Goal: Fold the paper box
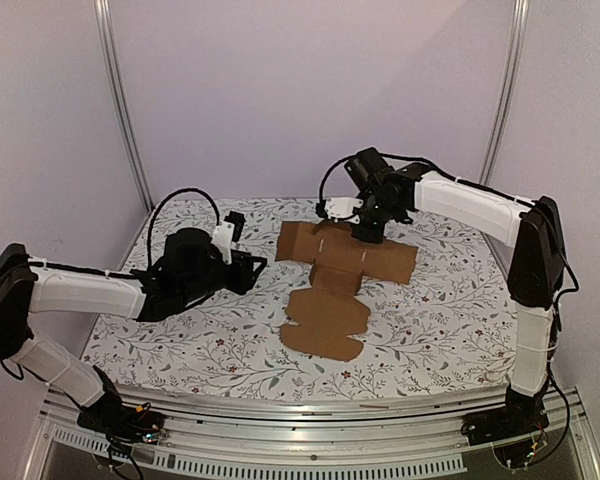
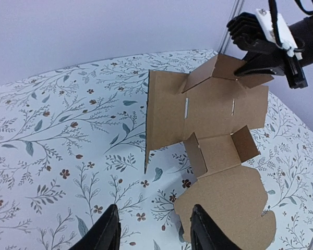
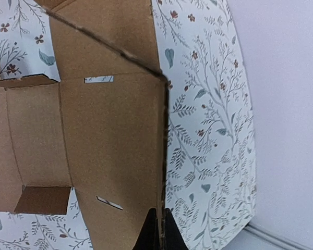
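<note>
The paper box point(image 1: 325, 325) is a brown die-cut sheet lying mostly unfolded on the floral table. Its far panels are creased upward. My right gripper point(image 1: 364, 228) is at the sheet's far edge, shut on a raised flap. The right wrist view shows the fingertips point(image 3: 152, 232) pinching the cardboard edge of the paper box point(image 3: 109, 140). My left gripper point(image 1: 252, 264) hovers left of the sheet, open and empty. In the left wrist view its gripper point(image 2: 154, 234) has both fingers spread over the table by the rounded near flap of the paper box point(image 2: 214, 120), with the right gripper point(image 2: 261, 63) clamped on the far flap.
The table point(image 1: 180, 330) wears a white cloth with a floral print. Metal frame posts point(image 1: 120, 110) point(image 1: 505, 90) rise at the back corners before pale walls. An aluminium rail point(image 1: 310, 405) runs along the near edge between the arm bases.
</note>
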Tool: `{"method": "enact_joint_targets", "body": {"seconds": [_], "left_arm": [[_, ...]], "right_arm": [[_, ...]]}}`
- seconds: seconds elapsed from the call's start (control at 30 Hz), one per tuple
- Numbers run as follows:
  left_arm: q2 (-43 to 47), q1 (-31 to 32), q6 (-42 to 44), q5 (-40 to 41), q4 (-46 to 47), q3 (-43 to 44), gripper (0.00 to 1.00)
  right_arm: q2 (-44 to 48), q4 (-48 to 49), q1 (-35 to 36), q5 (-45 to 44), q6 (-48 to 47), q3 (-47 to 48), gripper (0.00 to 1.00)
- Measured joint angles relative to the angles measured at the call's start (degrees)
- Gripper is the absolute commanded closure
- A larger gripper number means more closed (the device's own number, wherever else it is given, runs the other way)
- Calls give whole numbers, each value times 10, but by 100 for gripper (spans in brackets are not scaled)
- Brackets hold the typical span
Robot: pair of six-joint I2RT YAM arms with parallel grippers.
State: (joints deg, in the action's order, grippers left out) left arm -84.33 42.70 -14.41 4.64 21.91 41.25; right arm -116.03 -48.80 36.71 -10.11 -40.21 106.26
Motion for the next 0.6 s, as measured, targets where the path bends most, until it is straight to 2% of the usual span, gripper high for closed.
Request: {"method": "enact_joint_targets", "body": {"seconds": [0.13, 0.27, 0.4, 0.6], "left_arm": [[31, -5, -39, 50, 61, -87, 48], [23, -15, -74, 90, 81, -141, 45], [1, -31, -101, 113, 105, -162, 45], [-49, -41, -117, 108, 139, -160, 45]], "right_arm": [[2, 133, 73, -109, -93, -43, 100], [3, 264, 113, -179, -164, -126, 100], [13, 410, 143, -230, -219, -246, 100], [32, 600, 183, -283, -263, -374, 100]]}}
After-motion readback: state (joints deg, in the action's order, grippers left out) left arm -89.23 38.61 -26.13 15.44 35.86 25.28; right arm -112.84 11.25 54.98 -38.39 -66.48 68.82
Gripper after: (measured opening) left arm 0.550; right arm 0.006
